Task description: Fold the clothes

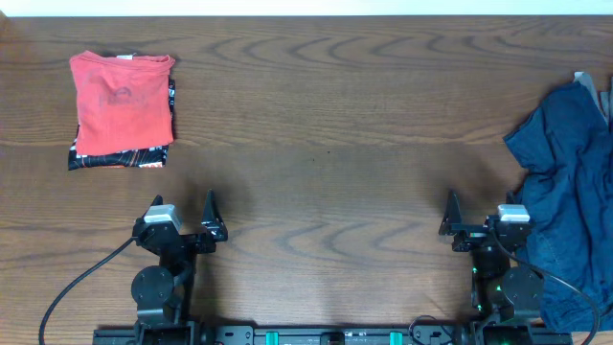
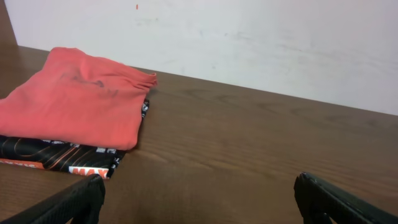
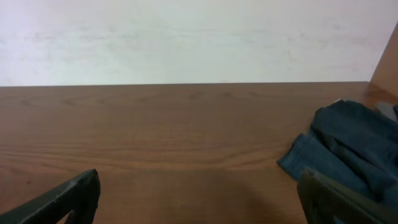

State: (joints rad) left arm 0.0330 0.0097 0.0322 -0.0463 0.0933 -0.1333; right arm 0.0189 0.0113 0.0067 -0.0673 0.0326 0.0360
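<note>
I have both hands well above the table [image 1: 326,125], jaws spread wide and holding nothing: the left gripper [image 1: 182,209] and the right gripper [image 1: 479,213]. The clothes [image 1: 570,192], a crumpled navy heap, lie just to the right of the right gripper. Ahead and left of the left gripper, a folded red shirt [image 1: 123,101] sits on a black printed garment [image 1: 115,159].

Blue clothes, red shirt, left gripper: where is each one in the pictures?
blue clothes [image 1: 565,182]: overhead view, middle of the crumpled pile.
red shirt [image 2: 74,99]: left wrist view, middle of its top.
left gripper [image 1: 183,199]: overhead view, midway between its open fingertips.
</note>
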